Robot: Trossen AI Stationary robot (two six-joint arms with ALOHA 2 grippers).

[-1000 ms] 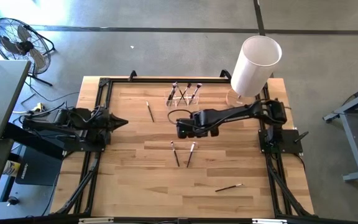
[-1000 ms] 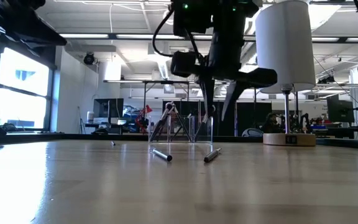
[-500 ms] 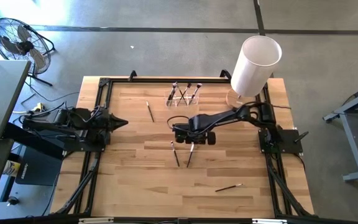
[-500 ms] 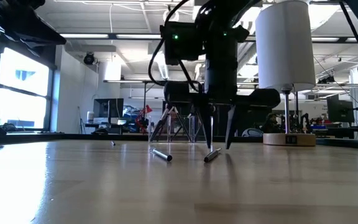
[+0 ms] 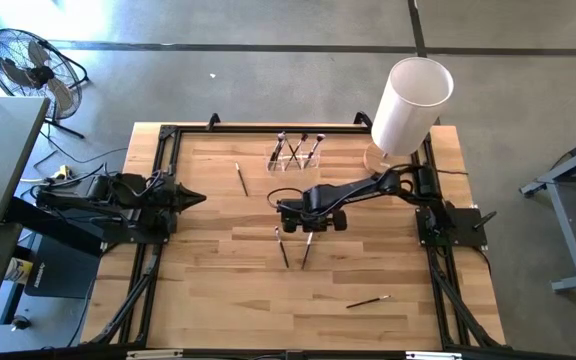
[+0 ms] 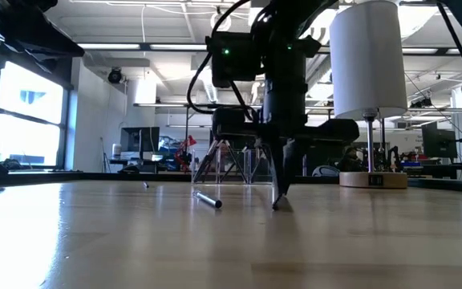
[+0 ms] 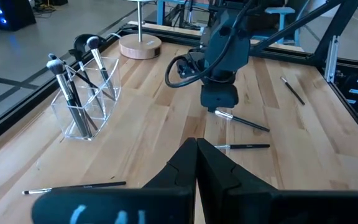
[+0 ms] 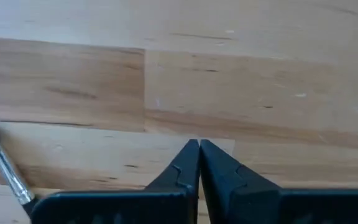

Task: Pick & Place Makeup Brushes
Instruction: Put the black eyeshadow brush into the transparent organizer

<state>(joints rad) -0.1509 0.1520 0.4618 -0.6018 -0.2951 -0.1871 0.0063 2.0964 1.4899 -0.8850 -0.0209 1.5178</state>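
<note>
High view: straight down over the whole table (image 5: 218, 290). Low view: level at table-top height, facing the room. Left wrist: looking across at the right arm (image 7: 225, 50) — shared with both fixed views. Right wrist: pressed close to the wood.

The right arm (image 5: 368, 188) reaches across the tabletop (image 5: 218, 290) middle, its end effector (image 5: 308, 229) down among two makeup brushes (image 5: 282, 246), blocking passage there. The clear holder (image 5: 296, 154) and white cylinder (image 5: 410, 107) crowd the far edge; the near half lies open except three brushes (image 5: 367, 300).
</note>
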